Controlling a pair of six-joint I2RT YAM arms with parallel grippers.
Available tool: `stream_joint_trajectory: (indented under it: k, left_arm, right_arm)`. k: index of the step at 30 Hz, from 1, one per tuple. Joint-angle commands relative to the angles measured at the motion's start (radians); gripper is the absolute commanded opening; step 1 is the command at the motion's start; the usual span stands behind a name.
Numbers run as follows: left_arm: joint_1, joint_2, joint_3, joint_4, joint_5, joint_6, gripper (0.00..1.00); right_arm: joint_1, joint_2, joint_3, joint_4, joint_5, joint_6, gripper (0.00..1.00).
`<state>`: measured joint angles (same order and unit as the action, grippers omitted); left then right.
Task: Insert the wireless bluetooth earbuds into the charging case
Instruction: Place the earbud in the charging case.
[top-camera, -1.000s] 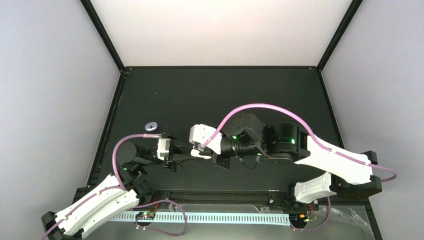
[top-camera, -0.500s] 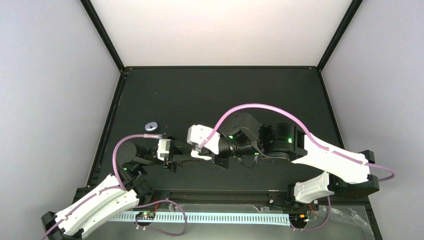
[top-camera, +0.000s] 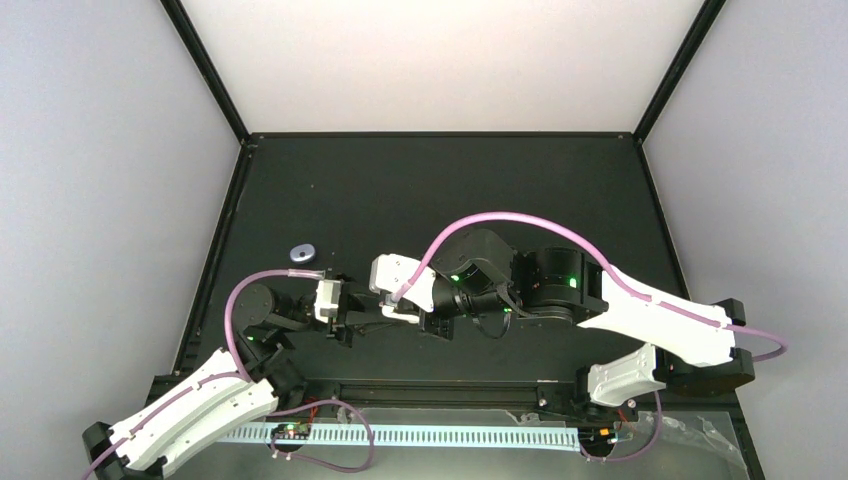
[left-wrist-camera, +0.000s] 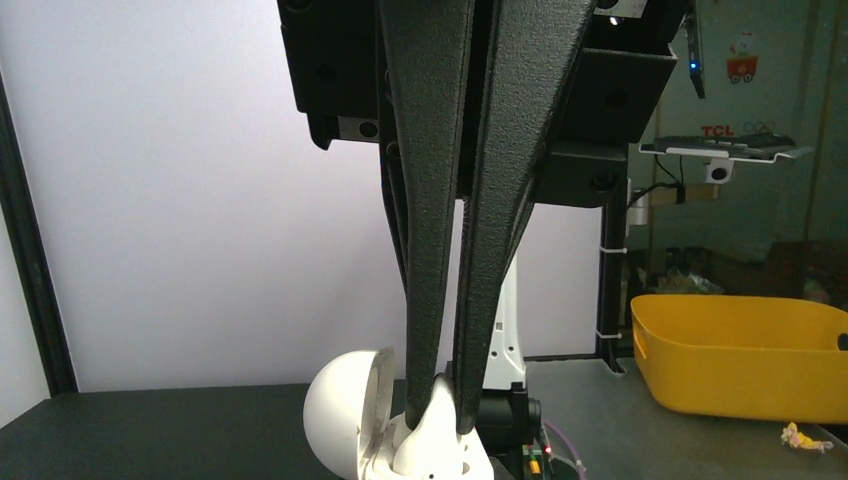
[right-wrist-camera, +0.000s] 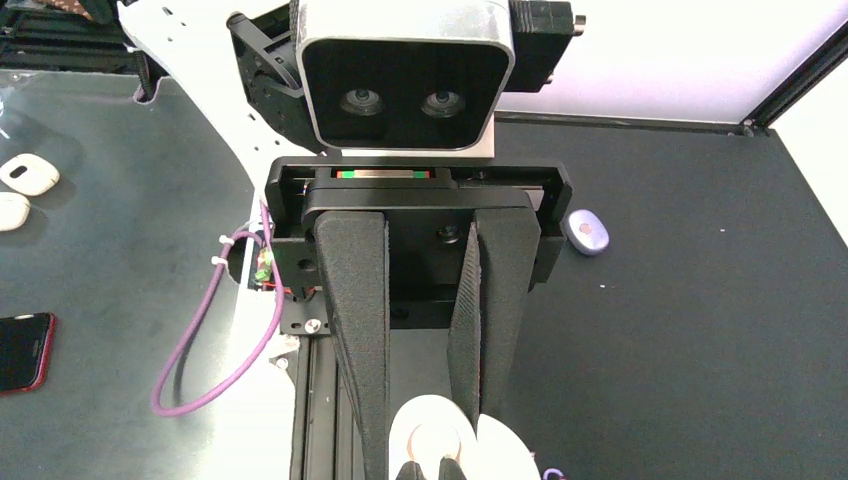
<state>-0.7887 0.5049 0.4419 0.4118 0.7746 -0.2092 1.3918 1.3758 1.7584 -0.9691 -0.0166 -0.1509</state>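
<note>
The charging case (left-wrist-camera: 335, 415) is white, with its domed lid swung open. My left gripper (right-wrist-camera: 432, 440) is shut on its base (right-wrist-camera: 430, 409), one finger (right-wrist-camera: 350, 300) on each side, and the lid (right-wrist-camera: 500, 454) lies outside the far finger. My right gripper (left-wrist-camera: 443, 428) comes down from above, shut, its tips pinching a small white rounded earbud (left-wrist-camera: 440, 395) right over the base. The bud's lower part blends into the case, so how deep it sits is unclear. In the top view the left gripper (top-camera: 378, 320) and right gripper (top-camera: 386, 312) meet tip to tip, hiding the case.
A small lavender oval piece (top-camera: 302, 252) lies on the black table behind the left gripper and shows again in the right wrist view (right-wrist-camera: 585, 232). The black rail (top-camera: 440, 388) runs along the near edge. Off the table stands a yellow bin (left-wrist-camera: 740, 355).
The right arm has crept a little to the left, toward the left gripper. The left arm has stayed where it was, and both grips look unchanged.
</note>
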Motion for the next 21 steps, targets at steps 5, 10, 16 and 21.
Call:
stream_joint_trajectory:
  k: [5,10,16,21]
  left_arm:
    - [-0.013,-0.004,0.045,0.052,0.015,0.000,0.01]
    - [-0.017,-0.002,0.057,0.042,0.015,0.008,0.02]
    - [-0.020,0.002,0.067,0.045,0.011,0.014,0.01]
    - [-0.022,0.007,0.061,0.041,0.006,0.020,0.02]
  right_arm:
    - [0.007,0.018,-0.010,-0.012,-0.005,0.008,0.01]
    - [0.007,0.036,0.009,-0.046,0.010,0.011,0.01]
    - [0.007,0.054,0.018,-0.071,0.013,0.019,0.01]
    - [0.007,0.027,0.033,-0.044,-0.008,0.033,0.11]
